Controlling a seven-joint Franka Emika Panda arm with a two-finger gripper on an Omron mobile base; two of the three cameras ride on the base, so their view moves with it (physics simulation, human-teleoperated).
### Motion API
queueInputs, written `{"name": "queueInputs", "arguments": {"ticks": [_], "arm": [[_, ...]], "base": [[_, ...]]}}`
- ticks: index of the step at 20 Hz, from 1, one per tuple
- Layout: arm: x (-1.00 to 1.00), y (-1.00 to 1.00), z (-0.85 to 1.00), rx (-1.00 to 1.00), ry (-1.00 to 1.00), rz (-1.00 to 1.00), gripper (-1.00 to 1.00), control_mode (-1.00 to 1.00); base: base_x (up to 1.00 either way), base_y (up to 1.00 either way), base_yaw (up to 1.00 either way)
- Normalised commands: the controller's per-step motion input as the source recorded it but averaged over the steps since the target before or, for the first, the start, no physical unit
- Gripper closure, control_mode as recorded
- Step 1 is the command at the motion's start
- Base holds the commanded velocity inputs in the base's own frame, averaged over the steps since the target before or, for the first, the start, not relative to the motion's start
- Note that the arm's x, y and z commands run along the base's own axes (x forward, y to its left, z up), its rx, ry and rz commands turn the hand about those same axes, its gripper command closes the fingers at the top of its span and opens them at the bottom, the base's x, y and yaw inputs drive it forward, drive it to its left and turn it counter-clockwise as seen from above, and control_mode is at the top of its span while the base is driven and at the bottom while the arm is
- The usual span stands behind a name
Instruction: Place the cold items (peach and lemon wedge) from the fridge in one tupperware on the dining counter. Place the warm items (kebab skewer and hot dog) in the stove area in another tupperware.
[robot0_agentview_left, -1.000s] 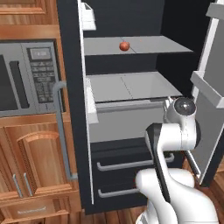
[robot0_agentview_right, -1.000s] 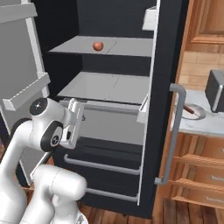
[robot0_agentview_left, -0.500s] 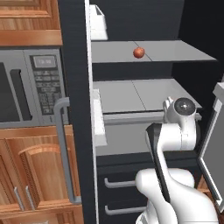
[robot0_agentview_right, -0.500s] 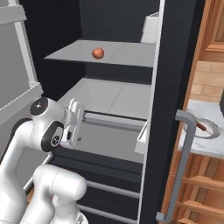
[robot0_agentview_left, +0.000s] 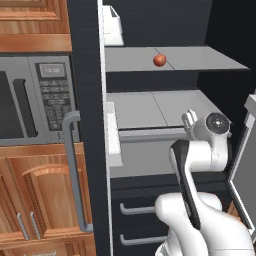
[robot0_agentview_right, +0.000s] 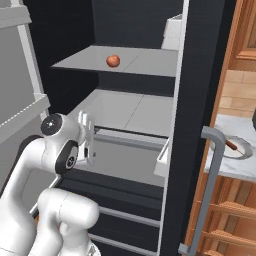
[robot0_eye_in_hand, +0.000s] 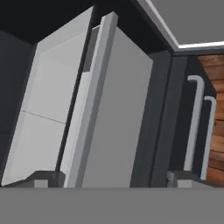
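The small round reddish-orange peach (robot0_agentview_left: 159, 60) sits on the upper flat grey shelf (robot0_agentview_left: 200, 58) of the open dark fridge, and that shelf is my landmark: the fruit lies near its middle, a little back from the front edge, well above my two-finger gripper (robot0_agentview_left: 190, 120) and further into the cabinet. My gripper hangs in front of the lower pale shelf (robot0_agentview_left: 150, 107), one level beneath the peach, with its jaws spread wide and nothing between them; in the hand view the two dark fingertips (robot0_eye_in_hand: 41, 178) stand far apart, looking past the pale glossy lower shelf of the fridge. So I judge the coming move is up and inward, over the lip of the upper shelf. The peach is nearly a ball, with no long axis to line up on; it looks smooth and could roll on that slick, hard surface if nudged. I cannot find the lemon wedge. Beside the upper shelf, on the door side, is a white boxy bin (robot0_agentview_left: 113, 25), and a grey bar handle (robot0_agentview_right: 210, 180) runs down the door's outer face.
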Motion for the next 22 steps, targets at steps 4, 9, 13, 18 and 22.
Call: {"name": "queueInputs", "arguments": {"ticks": [4, 9, 13, 18, 22], "arm": [[0.06, 0.0, 0.8, -0.06, -0.13, 0.21, -1.0, -1.0], [0.0, 0.0, 1.0, -0.24, 0.0, 0.16, -1.0, -1.0], [0.0, 0.0, 1.0, -0.36, 0.1, 0.08, -1.0, -1.0], [0.0, -0.21, 0.9, -0.29, 0.19, 0.2, -1.0, -1.0], [0.0, -0.47, 0.77, -0.15, 0.37, 0.23, -1.0, -1.0]], "base": [[0.0, 0.0, 0.0], [0.0, 0.0, 0.0], [0.0, 0.0, 0.0], [0.0, 0.0, 0.0], [0.0, 0.0, 0.0]]}}
